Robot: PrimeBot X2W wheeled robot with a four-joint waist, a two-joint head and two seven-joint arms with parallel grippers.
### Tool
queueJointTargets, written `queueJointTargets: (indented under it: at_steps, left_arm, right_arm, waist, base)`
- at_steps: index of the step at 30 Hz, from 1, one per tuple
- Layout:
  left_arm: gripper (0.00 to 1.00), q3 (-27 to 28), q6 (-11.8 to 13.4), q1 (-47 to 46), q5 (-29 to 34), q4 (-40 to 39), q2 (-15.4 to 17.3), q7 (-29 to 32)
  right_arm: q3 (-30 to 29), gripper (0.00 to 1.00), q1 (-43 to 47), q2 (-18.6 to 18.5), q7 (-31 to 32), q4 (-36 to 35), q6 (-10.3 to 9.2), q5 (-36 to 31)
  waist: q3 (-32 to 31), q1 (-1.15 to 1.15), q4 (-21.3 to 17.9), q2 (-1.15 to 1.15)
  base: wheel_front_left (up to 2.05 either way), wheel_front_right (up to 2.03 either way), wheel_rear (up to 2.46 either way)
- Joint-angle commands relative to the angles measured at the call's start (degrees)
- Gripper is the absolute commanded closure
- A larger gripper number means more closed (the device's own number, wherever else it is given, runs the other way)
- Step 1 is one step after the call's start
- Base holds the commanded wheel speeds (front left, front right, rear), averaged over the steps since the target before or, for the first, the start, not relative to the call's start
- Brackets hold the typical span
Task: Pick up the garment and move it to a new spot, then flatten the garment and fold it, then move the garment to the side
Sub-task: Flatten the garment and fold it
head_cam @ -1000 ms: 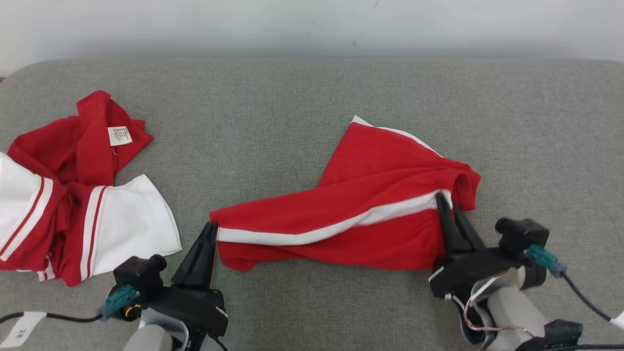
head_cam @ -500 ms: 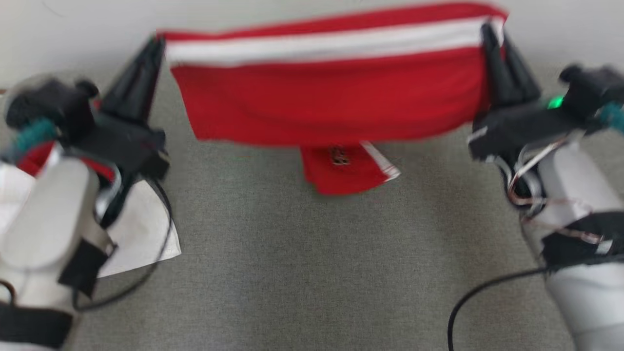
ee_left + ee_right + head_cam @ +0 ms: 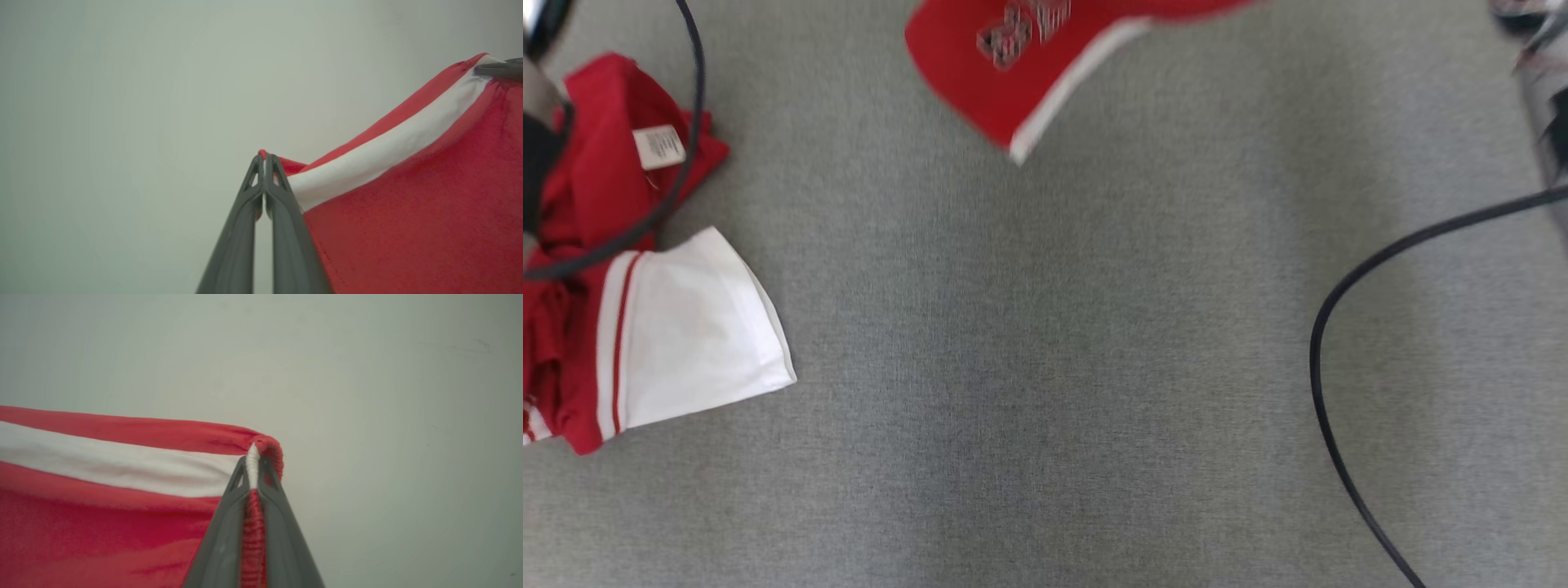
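Observation:
The garment is red with a white stripe. Its lower end [image 3: 1013, 73] hangs blurred at the top of the head view, above the grey table [image 3: 1045, 367]. In the left wrist view my left gripper [image 3: 264, 160] is shut on one corner of the garment [image 3: 408, 196], which stretches away to the right. There the tips of my right gripper [image 3: 500, 67] pinch its far corner. In the right wrist view my right gripper [image 3: 253, 459] is shut on the bunched edge of the garment [image 3: 102, 490], held taut in the air before a pale wall.
A second red and white garment [image 3: 645, 327] lies crumpled at the table's left side, with a white label [image 3: 660, 147] showing. A black cable [image 3: 1339, 343] hangs over the right side and another cable [image 3: 678, 163] loops at the upper left.
Both grippers have lifted the garment off the table and risen out of the head view's top. The garment went from lying crumpled to stretched in the air. The head camera has tilted down.

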Motion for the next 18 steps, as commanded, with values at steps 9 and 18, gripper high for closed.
queueJointTargets:
  at_steps: [9, 18]
  left_arm:
    - [1.0, 0.9, 0.5, -1.9, 3.9, -5.2, -2.8, -0.1]
    - [1.0, 5.3, 0.0, 16.7, -0.8, -7.4, -7.0, -0.1]
  right_arm:
    - [-7.3, 1.0, -1.0, 1.0, 0.0, 0.5, -0.04, -7.1]
    - [1.6, 1.0, 15.3, -3.0, 0.0, 0.8, -0.04, 5.1]
  waist:
    - [7.7, -0.01, 1.4, -0.01]
    - [5.9, -0.01, 0.1, -0.01]
  base:
    - [0.0, 0.0, 0.0]
    - [0.0, 0.0, 0.0]
